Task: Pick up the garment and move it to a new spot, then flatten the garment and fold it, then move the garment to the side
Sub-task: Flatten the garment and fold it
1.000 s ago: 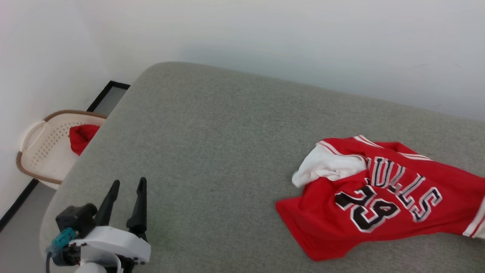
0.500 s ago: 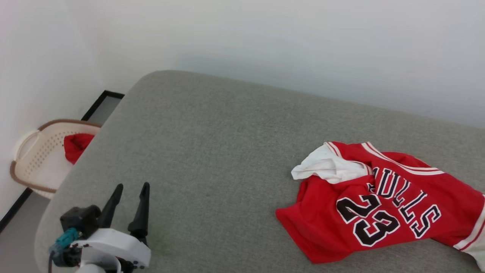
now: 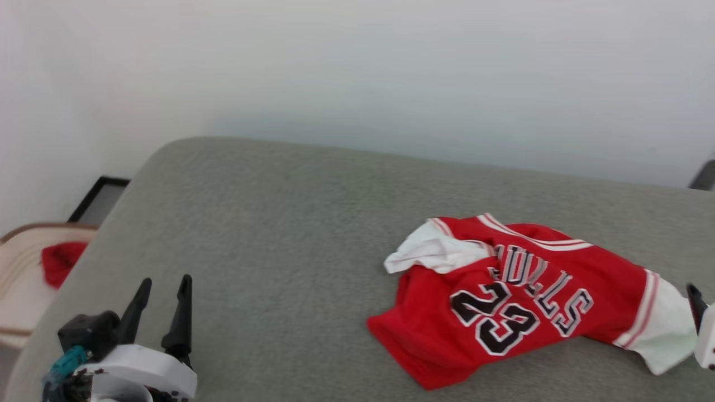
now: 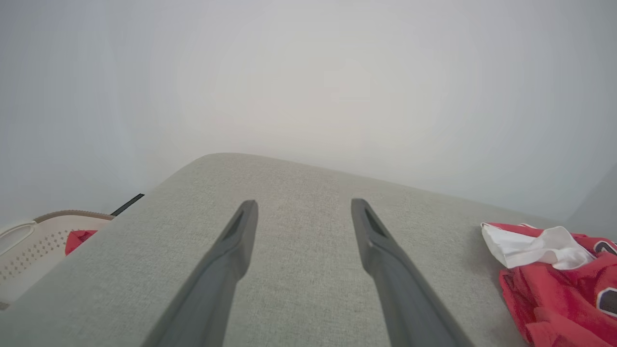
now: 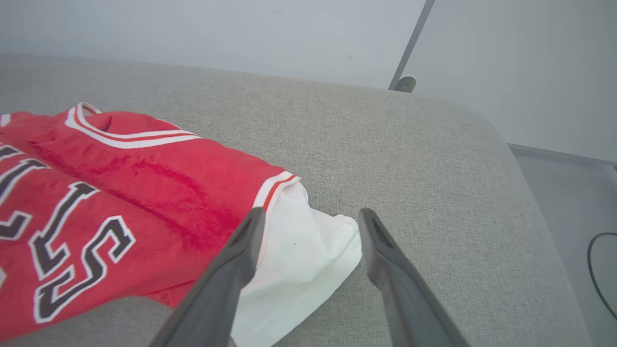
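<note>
The jersey is laid crumpled on the right of the cushion. The right gripper is held spread just above its white sleeve. The left gripper is likewise parted, well away.

Place: plain indoor room, home-like laundry corner or mock-up; cannot tell which.
Furniture: broad grey fabric-covered pad with rounded corners.
Laundry: cream perforated basket beside it, holding a red cloth.
Surroundings: bare white walls, dark skirting, grey floor, loose cable.
</note>
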Controlling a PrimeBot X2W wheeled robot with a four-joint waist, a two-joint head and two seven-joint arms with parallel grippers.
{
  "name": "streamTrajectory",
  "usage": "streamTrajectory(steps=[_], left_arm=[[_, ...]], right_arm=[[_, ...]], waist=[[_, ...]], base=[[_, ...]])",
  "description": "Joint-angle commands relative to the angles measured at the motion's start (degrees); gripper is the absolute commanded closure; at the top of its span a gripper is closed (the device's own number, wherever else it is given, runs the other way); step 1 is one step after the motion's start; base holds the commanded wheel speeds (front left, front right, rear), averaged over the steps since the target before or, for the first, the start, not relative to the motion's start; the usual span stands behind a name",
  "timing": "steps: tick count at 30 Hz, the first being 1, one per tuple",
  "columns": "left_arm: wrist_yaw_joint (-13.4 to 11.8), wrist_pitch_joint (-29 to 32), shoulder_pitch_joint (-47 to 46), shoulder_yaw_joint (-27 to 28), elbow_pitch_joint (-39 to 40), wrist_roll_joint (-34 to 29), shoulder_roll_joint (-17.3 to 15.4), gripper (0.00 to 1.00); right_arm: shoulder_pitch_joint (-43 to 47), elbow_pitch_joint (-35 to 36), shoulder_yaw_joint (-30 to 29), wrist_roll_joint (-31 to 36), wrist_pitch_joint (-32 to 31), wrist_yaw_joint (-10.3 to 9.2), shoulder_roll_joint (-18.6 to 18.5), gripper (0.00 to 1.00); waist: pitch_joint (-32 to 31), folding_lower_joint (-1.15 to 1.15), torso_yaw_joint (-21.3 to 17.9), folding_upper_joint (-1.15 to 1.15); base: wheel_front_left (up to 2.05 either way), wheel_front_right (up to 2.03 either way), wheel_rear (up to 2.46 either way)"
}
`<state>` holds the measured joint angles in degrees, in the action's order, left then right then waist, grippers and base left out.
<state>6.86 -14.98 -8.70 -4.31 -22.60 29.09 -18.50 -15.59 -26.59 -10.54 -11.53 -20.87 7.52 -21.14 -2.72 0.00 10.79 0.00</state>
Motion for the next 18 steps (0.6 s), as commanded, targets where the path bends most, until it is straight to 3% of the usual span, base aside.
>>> streamTrajectory(steps=[1,10,18], left_arm=[[-0.25,-0.04,0.54,-0.02,0.32,-0.17,-0.27,0.0],[0.11,5.41,-2.38,-1.06,3.71,1.68,-2.53,0.0],[0.63,17.19,-7.46,-4.06,6.87,6.63,-6.24,0.0]], right_arm=[[1.03,0.41,0.08,-0.19,0.45,-0.06,0.11,0.0],[4.49,13.05,1.14,0.45,11.28,-0.06,4.45,0.0],[9.1,21.55,0.2,1.03,18.42,-0.06,10.54,0.0]], waist=[[-1.22,0.0,-2.77,0.0],[-1.14,0.0,-10.09,0.0],[0.61,0.0,-16.07,0.0]], base=[[0.0,0.0,0.0],[0.0,0.0,0.0],[0.0,0.0,0.0]])
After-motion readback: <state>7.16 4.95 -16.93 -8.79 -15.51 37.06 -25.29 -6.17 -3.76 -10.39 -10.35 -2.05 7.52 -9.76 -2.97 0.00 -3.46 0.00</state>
